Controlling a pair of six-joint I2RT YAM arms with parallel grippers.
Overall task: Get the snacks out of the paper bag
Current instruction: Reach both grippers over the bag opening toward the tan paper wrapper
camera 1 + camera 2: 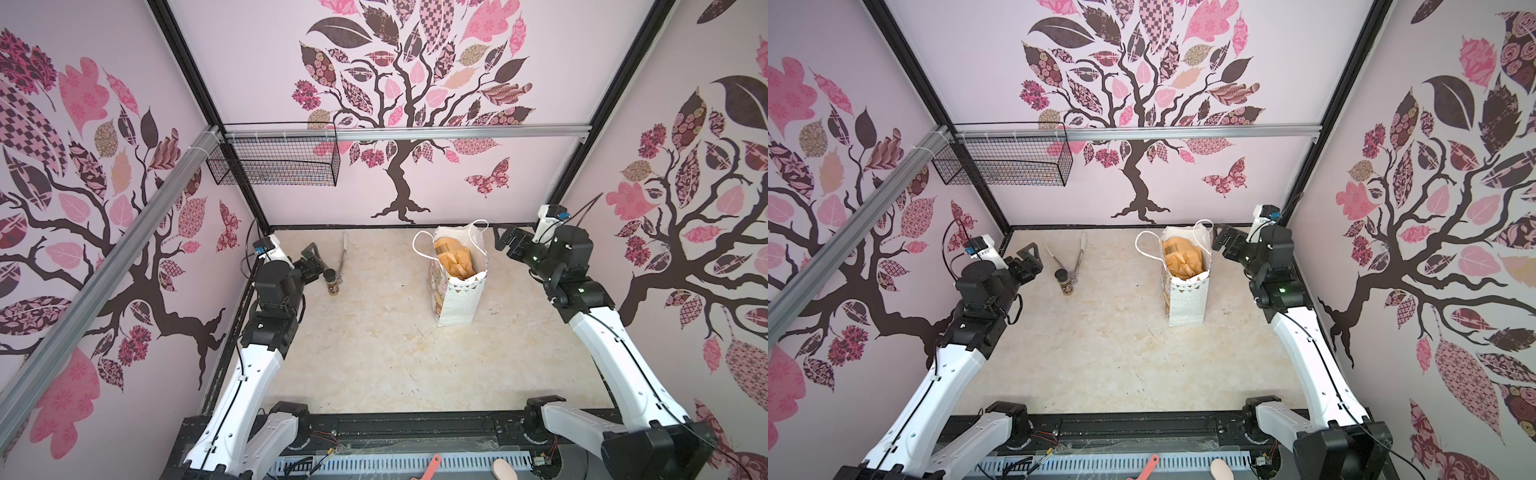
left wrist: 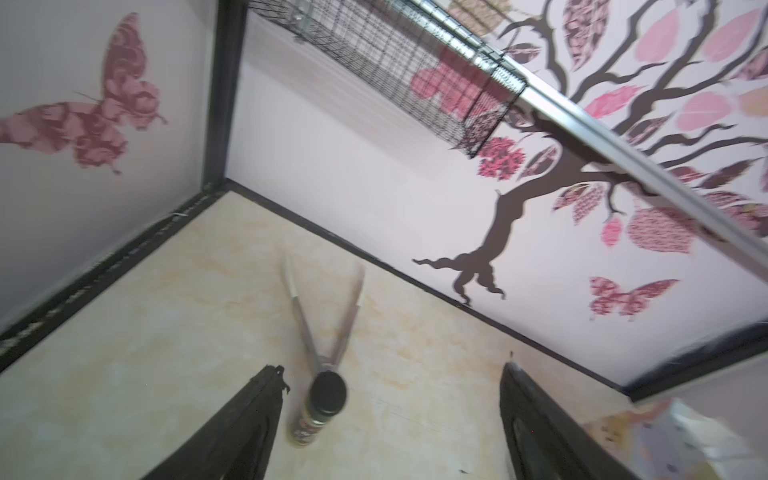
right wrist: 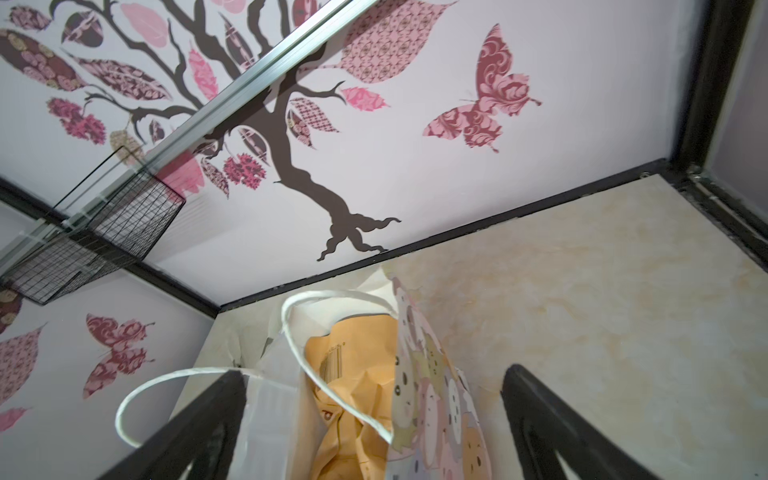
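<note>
One paper bag [image 1: 455, 301], upright on the desk [image 1: 374, 357], right of centre. Its snacks [image 1: 453, 258]: a tan-orange one shows at the mouth; likely light, crinkly, slippery. Pinch its top edge; the bag may tip. Your right end effector [image 1: 504, 240]: spread, beside the rim. Your left end effector [image 1: 312, 258]: spread, empty.

In the paper bag [image 1: 457, 303], a snack [image 1: 455, 259]; leftward, jar [image 1: 331, 281] perhaps touching tongs [image 1: 343, 251].

- Both top views are bright, evenly lit and sharp; shadows on the pale marbled tabletop [image 1: 374, 353] are faint and soft.
- Wide-angle distortion splays the black frame posts [image 1: 189, 70] outward.
- The left wrist view is smeared: the small dark-lidded jar [image 2: 326, 395] and metal tongs [image 2: 307, 328] blur.
- The right wrist view is crisp on the tall white patterned paper bag [image 3: 432, 415].
</note>
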